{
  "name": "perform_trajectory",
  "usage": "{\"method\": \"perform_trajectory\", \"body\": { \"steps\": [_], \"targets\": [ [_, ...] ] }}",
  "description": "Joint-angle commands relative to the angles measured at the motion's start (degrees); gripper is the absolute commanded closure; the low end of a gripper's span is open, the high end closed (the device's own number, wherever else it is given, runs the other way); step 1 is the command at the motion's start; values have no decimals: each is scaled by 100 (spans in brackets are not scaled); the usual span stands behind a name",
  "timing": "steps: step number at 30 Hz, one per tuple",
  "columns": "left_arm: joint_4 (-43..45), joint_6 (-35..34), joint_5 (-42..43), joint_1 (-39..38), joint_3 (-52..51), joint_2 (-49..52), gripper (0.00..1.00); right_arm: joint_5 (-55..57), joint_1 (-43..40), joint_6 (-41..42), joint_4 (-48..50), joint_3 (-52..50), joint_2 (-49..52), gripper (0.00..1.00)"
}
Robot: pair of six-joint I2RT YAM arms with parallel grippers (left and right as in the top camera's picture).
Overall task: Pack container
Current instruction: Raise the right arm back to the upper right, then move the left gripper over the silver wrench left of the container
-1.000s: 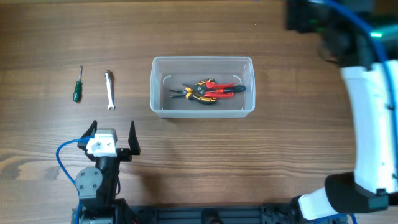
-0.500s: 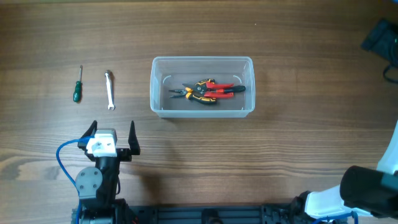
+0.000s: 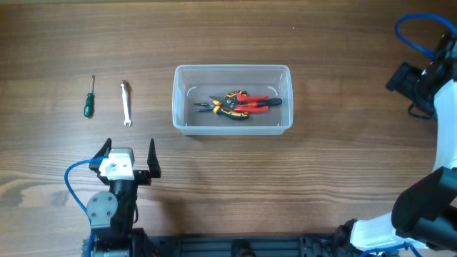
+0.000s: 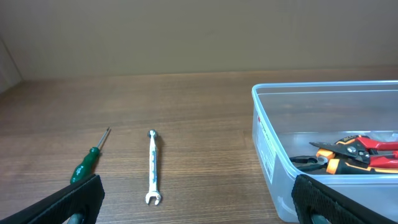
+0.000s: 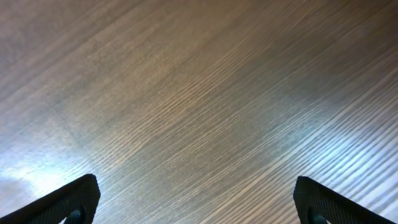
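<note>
The overhead camera looked straight down on the whole table (image 3: 228, 36). The left wrist camera sat low, facing across it, and shared the bin (image 3: 233, 68), wrench (image 3: 126, 103) and screwdriver (image 3: 88, 106) with the overhead view. The right wrist camera faced only nearby wood.
</note>
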Motion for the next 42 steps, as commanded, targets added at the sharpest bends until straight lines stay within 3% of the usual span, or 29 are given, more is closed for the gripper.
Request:
{"method": "perform_trajectory", "body": {
  "steps": [1, 24, 29, 33, 38, 42],
  "targets": [
    [15, -57, -55, -28, -35, -35, 0, -85, 17, 66, 118, -160, 0, 0],
    [24, -59, -48, -28, -35, -35, 0, -85, 17, 63, 337, -160, 0, 0],
    [140, -59, 649, -28, -33, -35, 0, -85, 17, 68, 337, -160, 0, 0],
    [-39, -103, 509, -26, 225, 0, 0, -85, 17, 66, 337, -160, 0, 0],
    [-787, -7, 61, 98, 898, 702, 0, -85, 17, 63, 337, -160, 0, 0],
    [-1309, 142, 271, 330, 1838, 2347, 1, -85, 17, 66, 337, -160, 0, 0]
  ]
}}
